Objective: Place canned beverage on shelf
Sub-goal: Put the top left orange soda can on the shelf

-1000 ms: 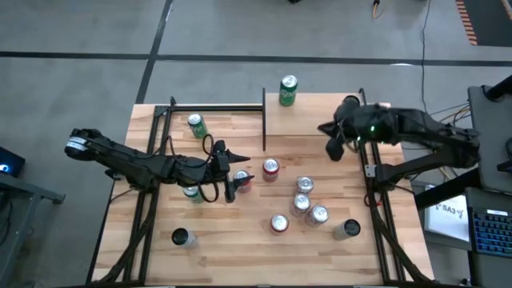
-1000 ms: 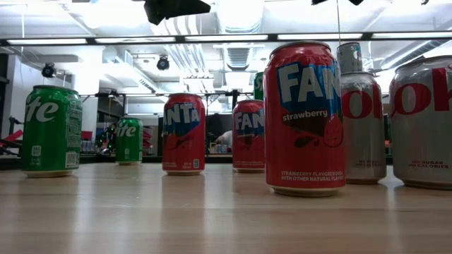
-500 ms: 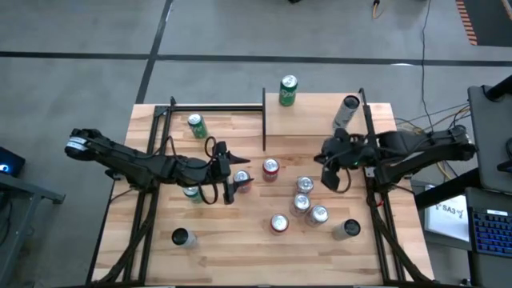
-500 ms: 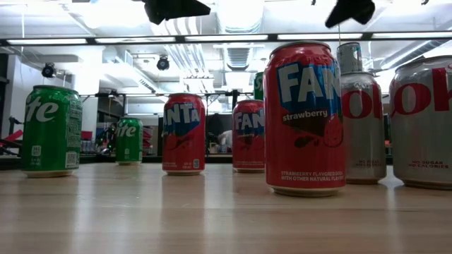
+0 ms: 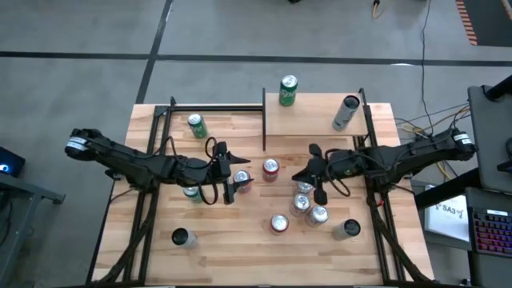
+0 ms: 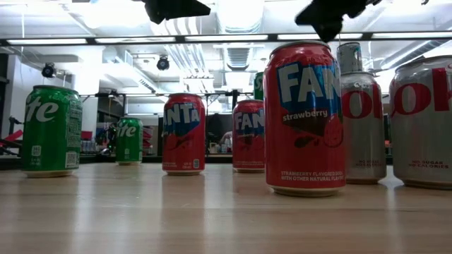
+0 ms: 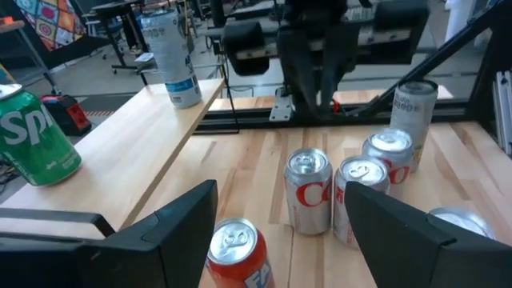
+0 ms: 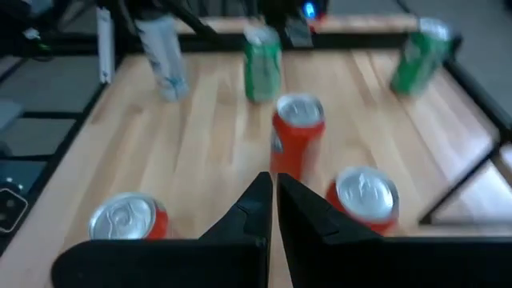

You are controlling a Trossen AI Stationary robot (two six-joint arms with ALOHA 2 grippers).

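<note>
While two cans already stand on the shelf (image 5: pixel 312 118), a green can (image 5: pixel 288 90) at its far edge and a slim silver can (image 5: pixel 346 113) near its right side, the other drinks are on the worktop (image 5: pixel 240 240). The shelf is the light board at the far side of the worktop, right of the middle, with a thin black post along its left edge.

Just in front of the shelf is a group of silver cans (image 5: pixel 304 196), and the right tool (image 5: pixel 318 178) hangs above this group with its fingers pressed together, holding nothing. A red can (image 5: pixel 270 169) stands to the left of the group. Another red can (image 5: pixel 242 179) is a little more to the left, and the left tool (image 5: pixel 230 172) hangs high above the worktop near it with its fingers apart, holding nothing. Near the far left corner stands one more green can (image 5: pixel 197 126).
</note>
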